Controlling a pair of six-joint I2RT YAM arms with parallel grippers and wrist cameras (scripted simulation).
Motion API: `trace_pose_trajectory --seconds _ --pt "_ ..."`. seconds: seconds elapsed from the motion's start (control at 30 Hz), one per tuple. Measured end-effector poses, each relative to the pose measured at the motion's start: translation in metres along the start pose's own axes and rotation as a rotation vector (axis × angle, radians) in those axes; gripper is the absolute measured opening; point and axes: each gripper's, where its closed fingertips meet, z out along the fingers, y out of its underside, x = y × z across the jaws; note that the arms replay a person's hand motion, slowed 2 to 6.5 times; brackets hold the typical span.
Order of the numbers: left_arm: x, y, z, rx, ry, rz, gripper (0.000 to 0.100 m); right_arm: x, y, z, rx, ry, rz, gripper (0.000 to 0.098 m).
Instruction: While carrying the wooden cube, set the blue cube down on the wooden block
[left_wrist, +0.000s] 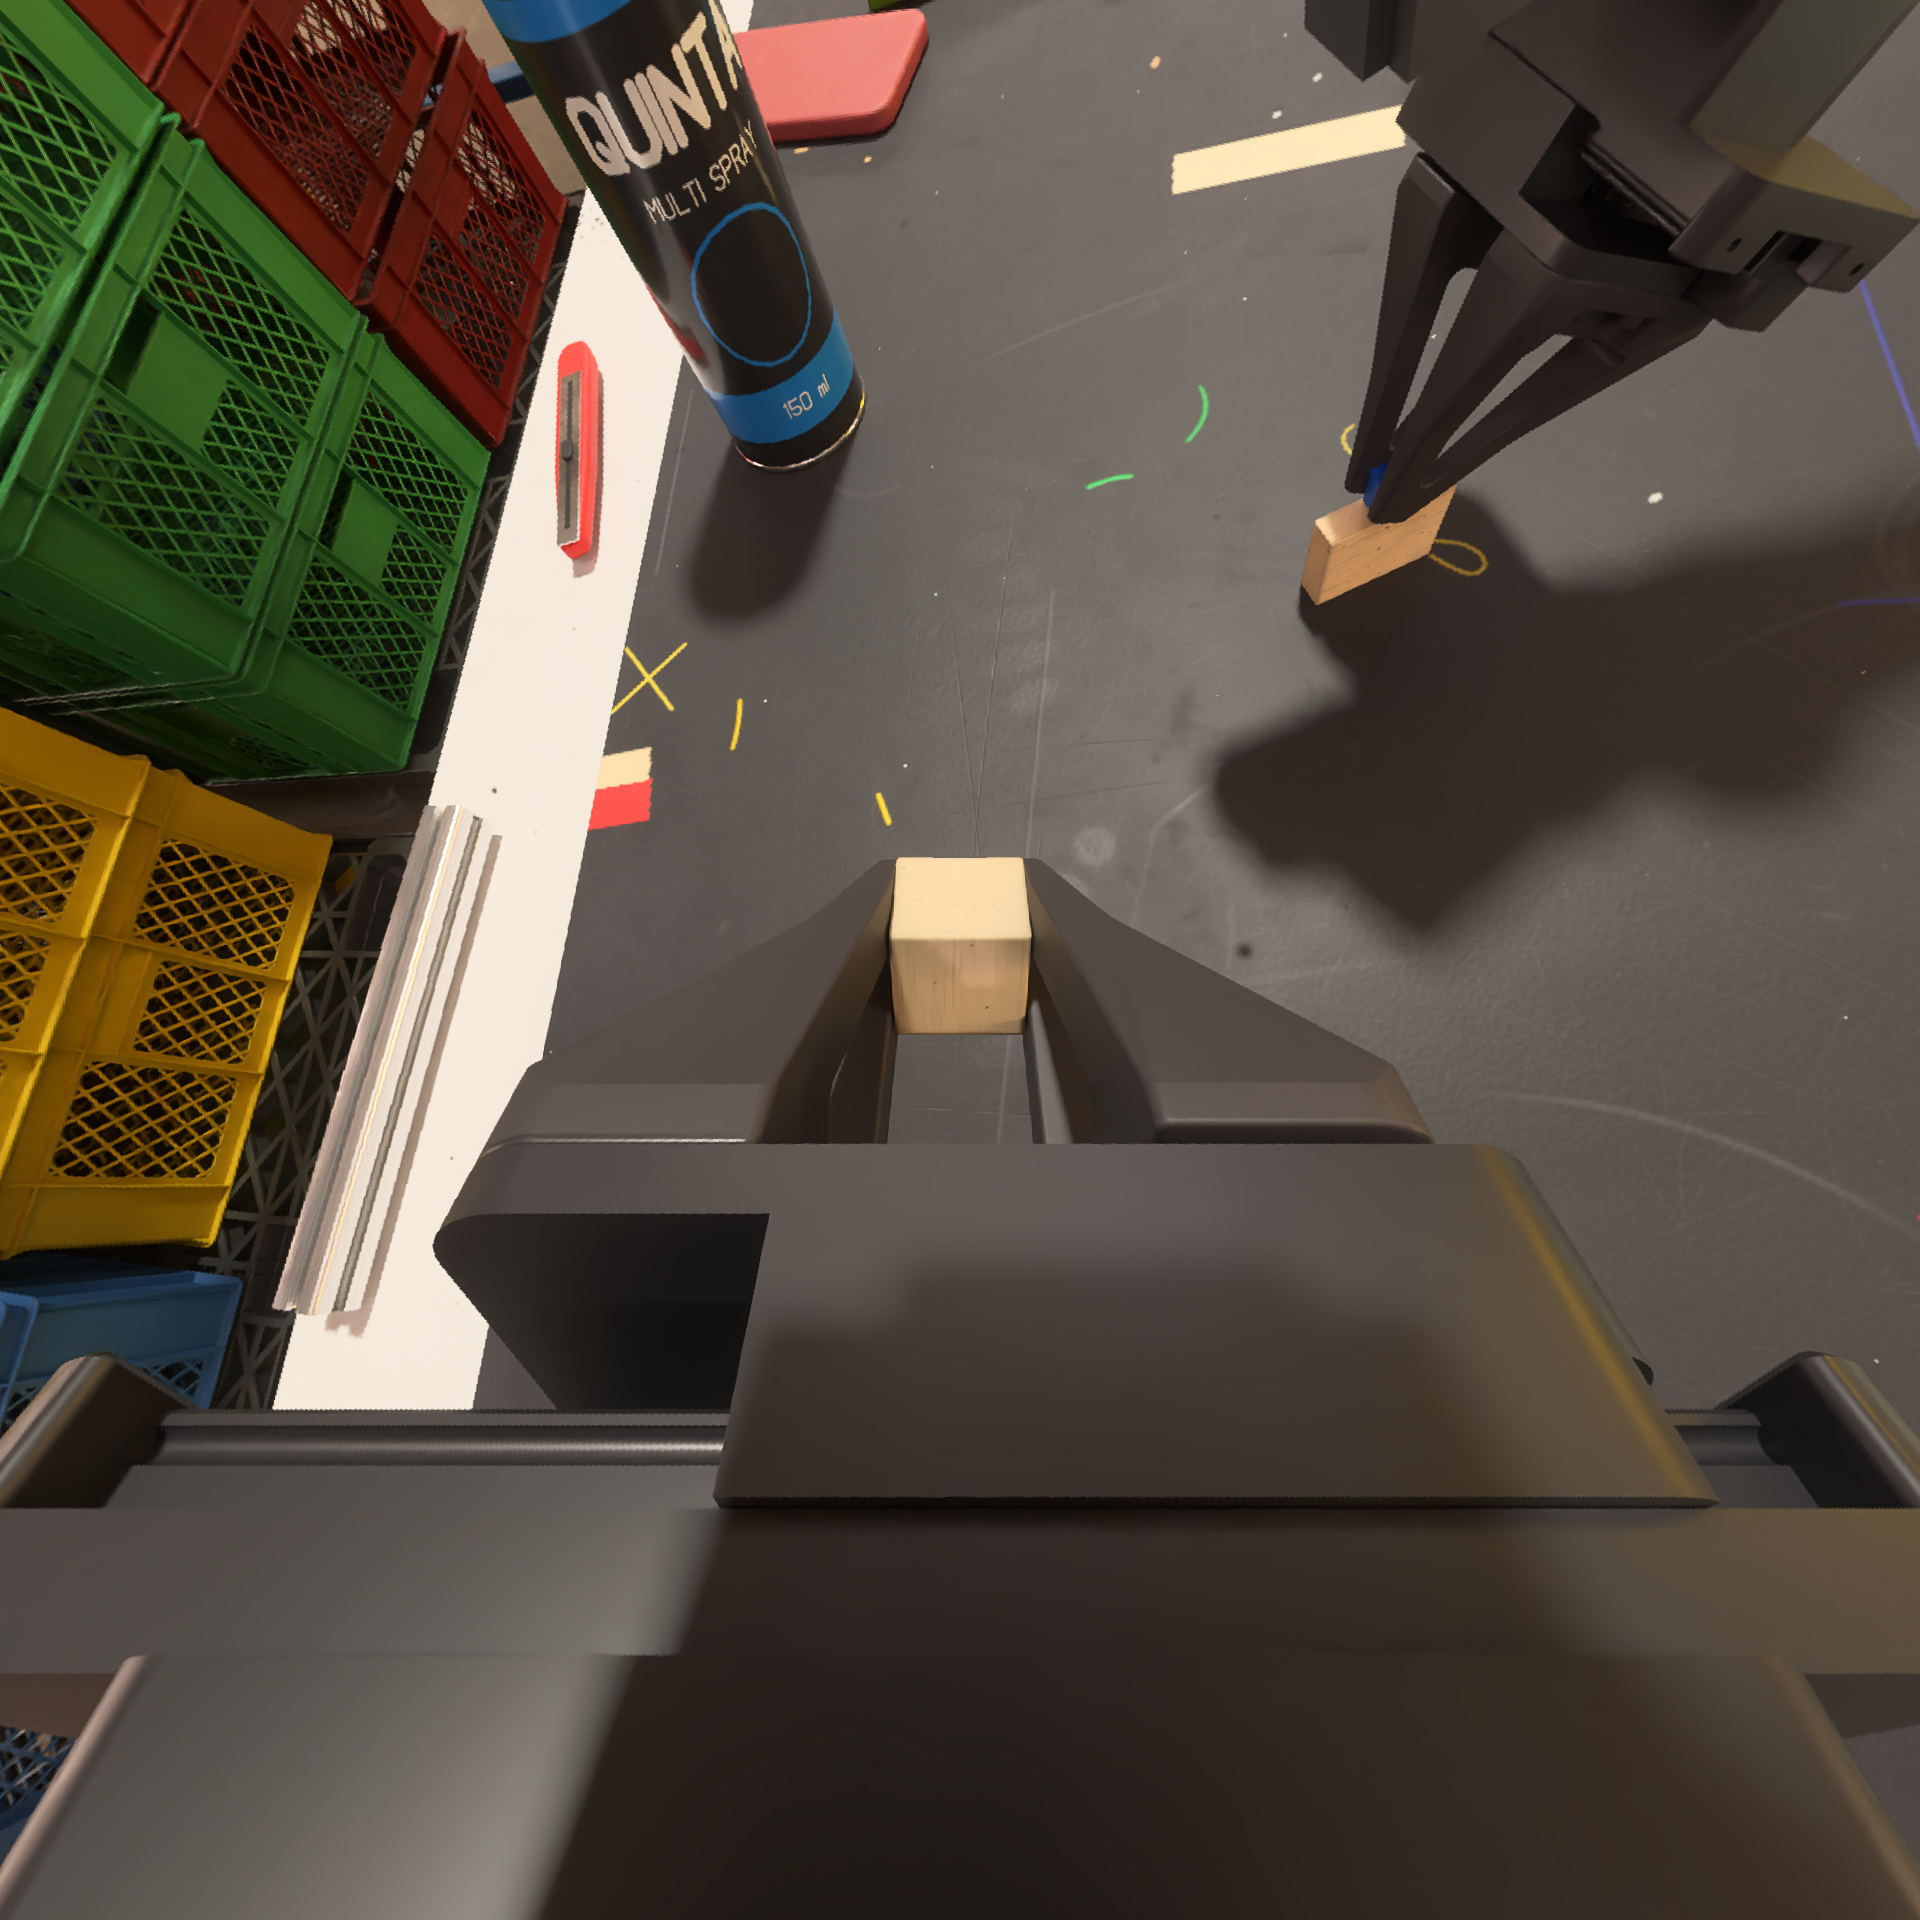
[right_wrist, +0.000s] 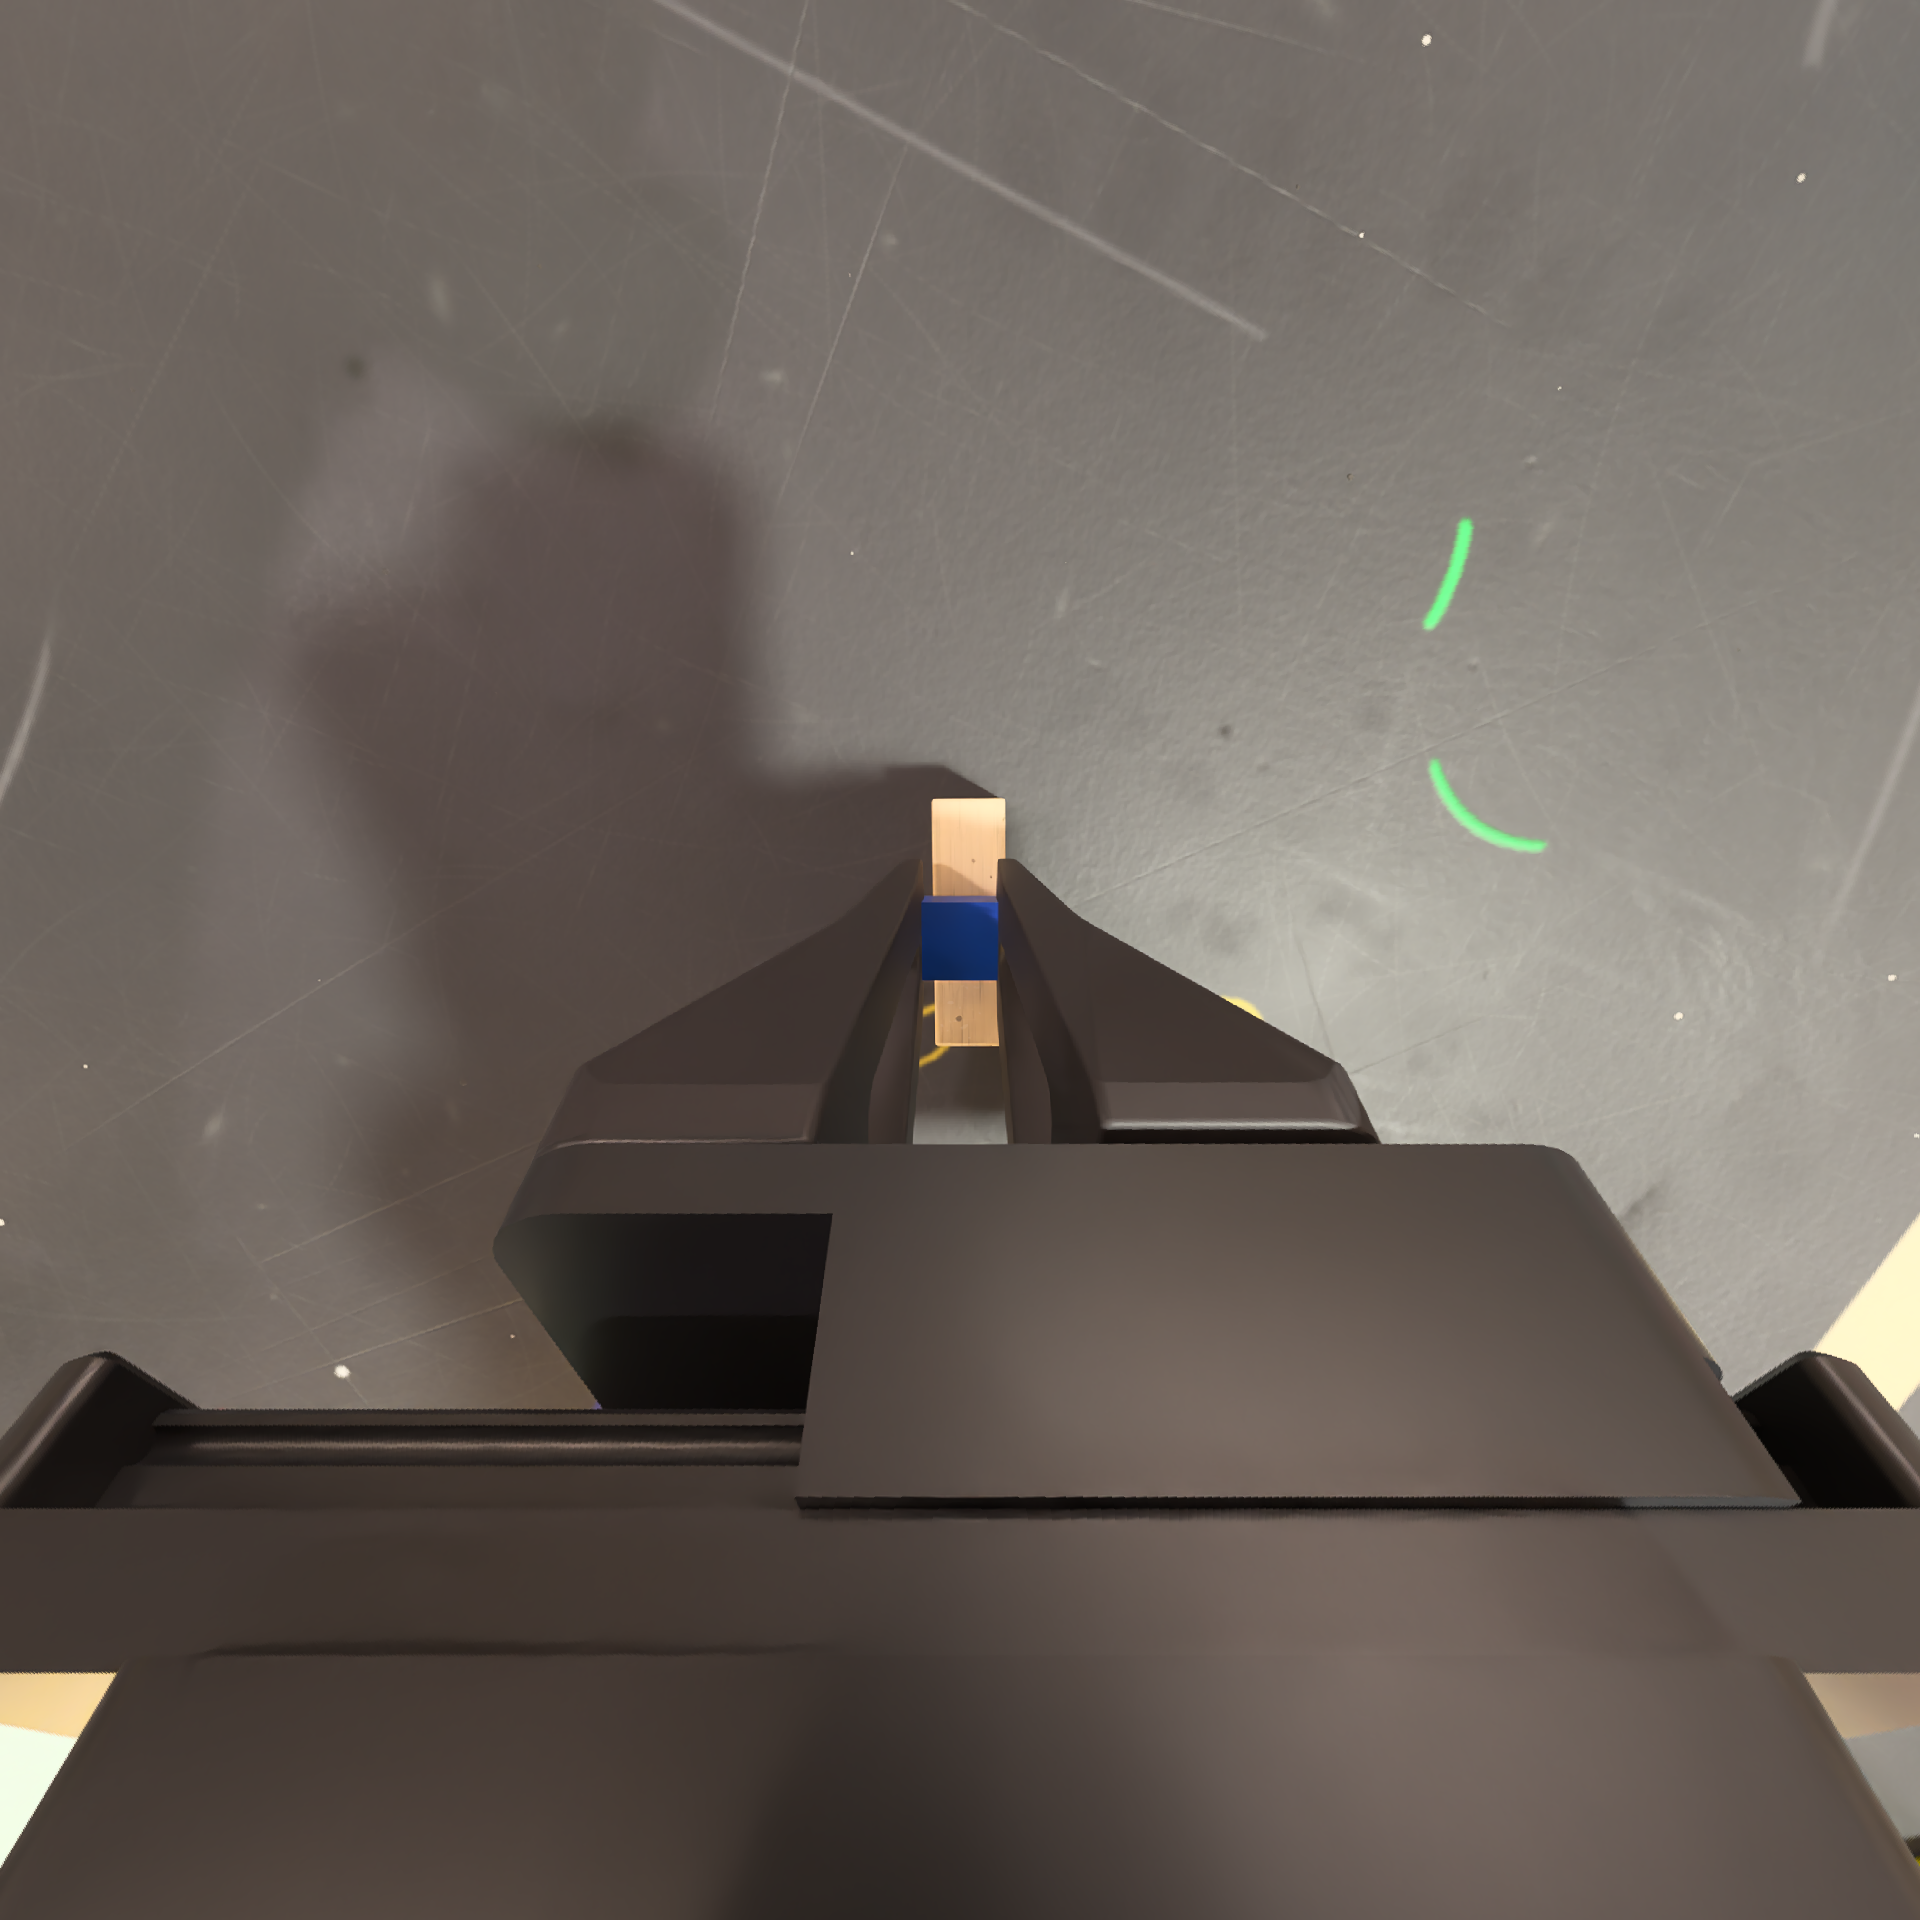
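Observation:
My left gripper (left_wrist: 960, 940) is shut on a pale wooden cube (left_wrist: 958, 948) and holds it above the dark table. My right gripper (right_wrist: 961, 914) is shut on a small blue cube (right_wrist: 959, 938), right over a long wooden block (right_wrist: 967, 847) that lies on the table. In the left wrist view the right gripper (left_wrist: 1387, 499) stands at the upper right with its fingertips down on the wooden block (left_wrist: 1363, 551); only a sliver of the blue cube (left_wrist: 1374, 484) shows between them. Whether the blue cube touches the block is unclear.
A black and blue spray can (left_wrist: 717, 229) stands at the upper left of the table. A red utility knife (left_wrist: 577, 452) and a metal rail (left_wrist: 390, 1070) lie on the white strip. Green (left_wrist: 208, 416), red (left_wrist: 343, 135) and yellow crates (left_wrist: 135, 987) line the left. A red pad (left_wrist: 831, 73) lies far back.

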Motion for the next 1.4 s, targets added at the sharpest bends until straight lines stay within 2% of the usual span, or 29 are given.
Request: trace_pose_trajectory --seconds 0.3,0.43,0.5,1.4 --pt "0.0 0.0005 0.0003 0.0 0.001 -0.001 0.019 0.0003 -0.0004 0.0001 -0.001 -0.001 -0.006 0.0117" --pt "0.0 0.0004 0.0003 0.0 0.001 -0.001 0.019 -0.0003 -0.0009 0.0002 -0.006 -0.005 -0.01 0.0285" --pt "0.0 0.0004 0.0003 0.0 0.0 -0.001 0.019 -0.0001 -0.0011 0.0002 -0.009 -0.005 -0.012 0.0326" --pt "-0.0007 0.0009 0.0007 0.0 0.0 -0.003 0.019 -0.0009 -0.0017 0.001 -0.011 -0.038 -0.018 0.0351"
